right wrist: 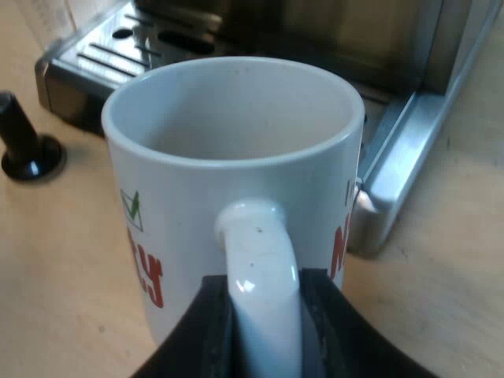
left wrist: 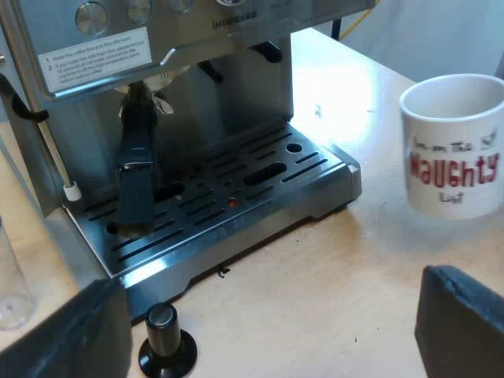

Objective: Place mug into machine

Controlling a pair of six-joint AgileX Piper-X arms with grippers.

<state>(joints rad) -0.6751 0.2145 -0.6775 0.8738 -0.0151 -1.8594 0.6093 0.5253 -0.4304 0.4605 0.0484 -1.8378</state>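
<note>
Red "NAUGHTY" and a green tick [right wrist: 132,206] on the mug [left wrist: 453,118]

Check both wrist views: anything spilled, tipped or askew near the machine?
Nothing stands out. The mug is upright and empty, its handle clamped in the right gripper. The tamper stands upright on the table by the drip tray, which looks dry. No spills or damage visible.

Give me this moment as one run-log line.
right gripper shut on mug handle | mug held up beside drip tray, not yet placed | left gripper open near tamper
</note>
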